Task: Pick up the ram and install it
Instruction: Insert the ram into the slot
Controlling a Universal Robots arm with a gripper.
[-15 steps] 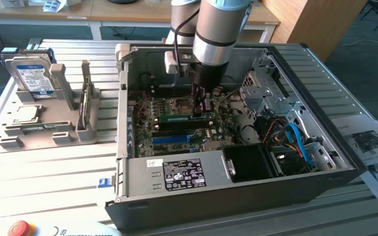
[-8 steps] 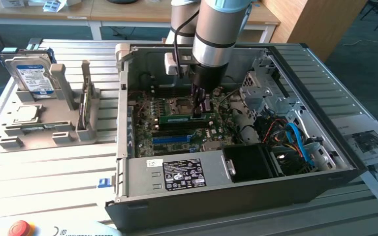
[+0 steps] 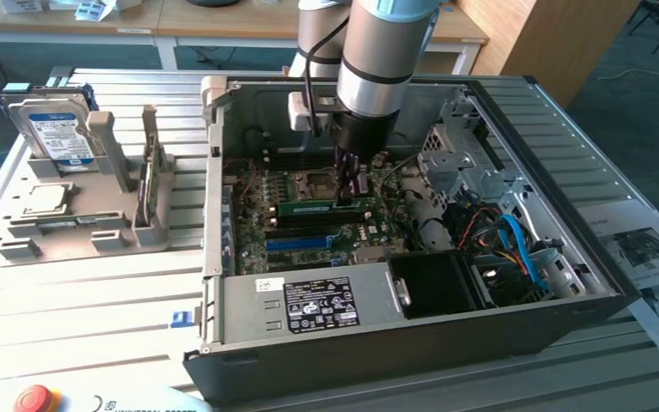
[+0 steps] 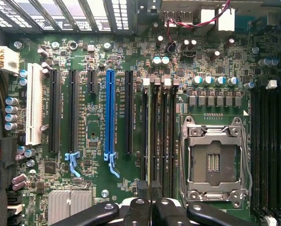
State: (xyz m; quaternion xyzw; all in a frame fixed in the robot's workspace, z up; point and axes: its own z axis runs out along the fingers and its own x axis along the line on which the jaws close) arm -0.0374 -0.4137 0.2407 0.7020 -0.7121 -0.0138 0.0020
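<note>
The Universal Robots arm (image 3: 376,51) stands almost vertical, its silver-grey segment and black wrist (image 3: 359,129) pointing straight down into the middle of the open computer case (image 3: 421,343). A black cable (image 3: 320,39) trails along the arm on the exterior view's left. The gripper (image 3: 349,196) hangs at the lowest point, its two slim dark fingers (image 4: 143,200) pressed together side by side, tips aimed downward. Black linkage bars (image 4: 93,214) spread outward from the finger bases on both sides.
</note>
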